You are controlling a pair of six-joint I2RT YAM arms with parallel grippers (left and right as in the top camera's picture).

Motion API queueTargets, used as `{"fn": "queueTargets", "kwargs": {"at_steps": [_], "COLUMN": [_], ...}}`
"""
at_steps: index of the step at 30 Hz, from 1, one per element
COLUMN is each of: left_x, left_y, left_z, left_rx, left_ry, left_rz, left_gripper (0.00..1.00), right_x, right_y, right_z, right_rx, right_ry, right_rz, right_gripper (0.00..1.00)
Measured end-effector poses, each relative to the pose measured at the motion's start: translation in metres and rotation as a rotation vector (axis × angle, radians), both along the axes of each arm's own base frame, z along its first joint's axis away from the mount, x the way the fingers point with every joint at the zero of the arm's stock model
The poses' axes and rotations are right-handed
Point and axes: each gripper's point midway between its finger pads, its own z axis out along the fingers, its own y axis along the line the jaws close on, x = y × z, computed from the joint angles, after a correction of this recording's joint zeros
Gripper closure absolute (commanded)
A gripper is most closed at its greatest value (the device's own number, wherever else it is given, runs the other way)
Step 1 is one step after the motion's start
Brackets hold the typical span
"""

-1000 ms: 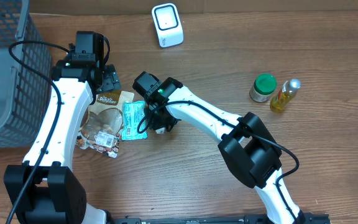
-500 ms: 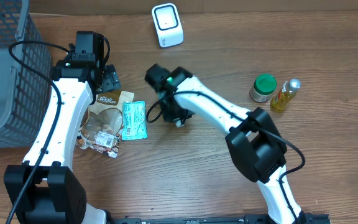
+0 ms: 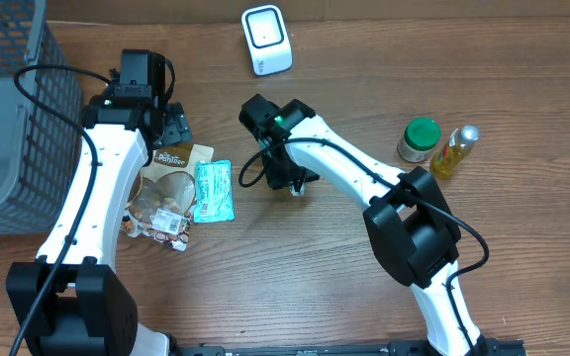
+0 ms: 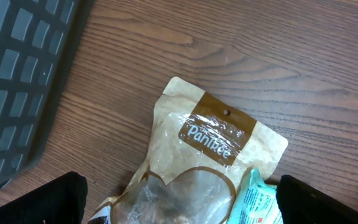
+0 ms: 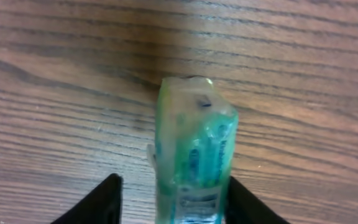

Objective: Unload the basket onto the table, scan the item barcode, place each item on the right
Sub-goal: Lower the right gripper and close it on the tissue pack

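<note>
A white barcode scanner (image 3: 266, 40) stands at the back of the table. My right gripper (image 3: 287, 178) is low over the wood, right of the flat teal packet (image 3: 214, 190). In the right wrist view a small teal-and-green clear-wrapped item (image 5: 194, 143) stands between the open fingers of the right gripper (image 5: 176, 202); the right finger touches it and the left finger stands apart from it. My left gripper (image 4: 182, 205) is open above the brown Panitee snack bag (image 4: 219, 134), and in the overhead view the left gripper (image 3: 171, 129) sits at the bag's top end.
A grey mesh basket (image 3: 8, 129) fills the left edge. A green-lidded jar (image 3: 421, 138) and a yellow oil bottle (image 3: 453, 150) stand at the right. A small patterned packet (image 3: 161, 225) lies below the snack bag.
My right gripper has moved right, away from the flat teal packet, and its jaws have widened. The left arm has not moved.
</note>
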Motion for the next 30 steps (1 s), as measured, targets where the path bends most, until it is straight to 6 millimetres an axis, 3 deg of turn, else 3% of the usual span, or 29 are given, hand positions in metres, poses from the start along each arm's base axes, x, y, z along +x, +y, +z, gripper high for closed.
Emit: {"fn": "queueTargets", "kwargs": {"at_steps": [9,30], "left_x": [0.000,0.000], "left_y": [0.000,0.000], "left_z": [0.000,0.000], "left_rx": [0.000,0.000], "left_ry": [0.000,0.000], "left_rz": [0.000,0.000], "left_gripper": [0.01,0.00], "right_x": [-0.001,-0.018], "right_y": [0.001,0.029], "right_z": [0.000,0.000], "right_rx": [0.005,0.161], "right_ry": [0.004,0.109], "right_rz": [0.003,0.009], "right_gripper": [0.46,0.43]}}
